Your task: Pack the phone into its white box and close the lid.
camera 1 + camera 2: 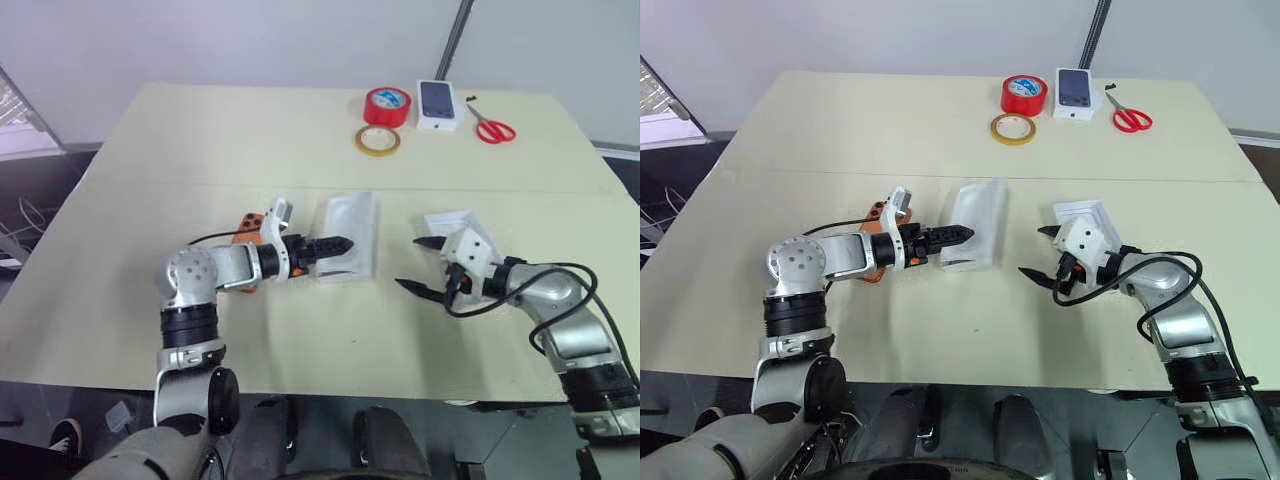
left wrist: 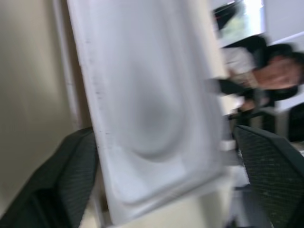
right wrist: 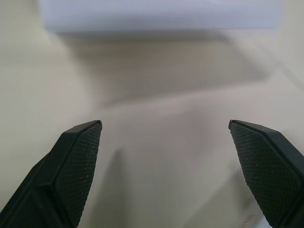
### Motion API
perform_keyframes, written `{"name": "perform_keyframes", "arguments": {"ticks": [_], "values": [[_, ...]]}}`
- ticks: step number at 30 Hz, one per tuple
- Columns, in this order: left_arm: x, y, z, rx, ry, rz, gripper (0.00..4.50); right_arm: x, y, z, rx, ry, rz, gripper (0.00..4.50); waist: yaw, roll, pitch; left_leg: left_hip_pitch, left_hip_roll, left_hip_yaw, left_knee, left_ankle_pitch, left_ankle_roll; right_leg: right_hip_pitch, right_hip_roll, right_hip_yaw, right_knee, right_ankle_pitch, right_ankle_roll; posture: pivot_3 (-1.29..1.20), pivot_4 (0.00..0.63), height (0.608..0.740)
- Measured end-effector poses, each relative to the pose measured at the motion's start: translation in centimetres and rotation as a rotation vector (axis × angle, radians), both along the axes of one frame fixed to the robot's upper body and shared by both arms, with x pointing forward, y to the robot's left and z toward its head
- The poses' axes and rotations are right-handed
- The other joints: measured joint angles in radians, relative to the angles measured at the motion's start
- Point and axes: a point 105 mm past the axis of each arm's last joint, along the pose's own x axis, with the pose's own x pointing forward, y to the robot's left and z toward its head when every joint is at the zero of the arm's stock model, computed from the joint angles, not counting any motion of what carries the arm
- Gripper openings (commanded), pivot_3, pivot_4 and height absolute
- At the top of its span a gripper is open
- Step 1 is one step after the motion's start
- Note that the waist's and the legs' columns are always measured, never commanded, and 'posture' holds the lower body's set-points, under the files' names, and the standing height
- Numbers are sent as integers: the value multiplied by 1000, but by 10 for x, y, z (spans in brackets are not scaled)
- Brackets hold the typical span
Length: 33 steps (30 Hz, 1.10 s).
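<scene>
at table centre, l fingers (image 2: 71,175) spread round white insert (image 1: 348,235)

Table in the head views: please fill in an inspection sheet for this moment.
Surface: beige table, a seam running across it.
Job's things: orange phone, partly hidden behind the left arm; white box piece by the right claw, tray or lid cannot be told.
Clutter: white insert, red tape roll, yellow tape ring, small picture box, red scissors.
Grippers: left claw open over the insert; right claw open, holding nothing.
Cables: black cable looped along the right arm.
Surroundings: grey wall, dark floor.
</scene>
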Motion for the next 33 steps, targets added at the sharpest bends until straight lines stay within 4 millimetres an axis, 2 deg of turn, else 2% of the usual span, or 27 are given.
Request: {"name": "perform_keyframes", "arguments": {"ticks": [4,8,12,13,15,17,21,23,28,33], "values": [[7,3,8,-3,-70,34,4400,9,20,24,160,-27,18,4500,1,0,0,-1,0,0,0,0,0,-1,0,0,0,0,0,0,150,728],[9,4,29,-36,-181,43,4436,14,38,31,190,-52,44,2573,4,0,0,-1,0,0,0,0,0,0,-1,0,-1,0,0,0,150,728],[4,1,29,-49,-169,22,4436,15,48,25,207,-39,45,440,1,0,0,-1,-1,0,0,0,0,-1,-1,0,0,0,0,0,150,728],[1,0,29,-71,-153,13,4436,17,49,25,201,-42,43,48,0,0,0,-1,-1,0,0,0,0,-1,-1,0,0,0,0,0,150,728],[0,1,29,-76,-154,12,4436,19,54,25,194,-54,46,48,0,0,0,-1,0,0,0,0,0,-2,-1,0,0,0,0,0,150,728],[0,13,29,-50,-204,42,4436,21,66,25,184,-69,65,48,-11,0,0,-1,1,0,-1,0,0,-2,0,1,0,0,0,0,150,728],[11,56,23,155,-428,153,4436,36,83,-2,36,-50,7,48,-25,0,0,-1,2,1,-4,2,-3,-5,4,2,1,0,0,0,150,728],[12,68,24,208,-509,158,4436,40,88,-16,-40,-39,-8,48,-20,0,0,-2,2,1,-4,2,-3,-5,3,2,1,0,-1,0,150,728],[14,86,26,246,-579,173,4436,45,114,-21,-110,-53,26,48,-20,0,0,-2,1,1,-3,1,-2,-5,-1,2,1,0,-1,0,150,728],[14,88,23,247,-574,185,4436,43,107,-24,-194,-45,53,48,-21,0,0,-2,0,0,-3,-2,3,-4,-2,2,0,0,-1,0,150,728]]}}
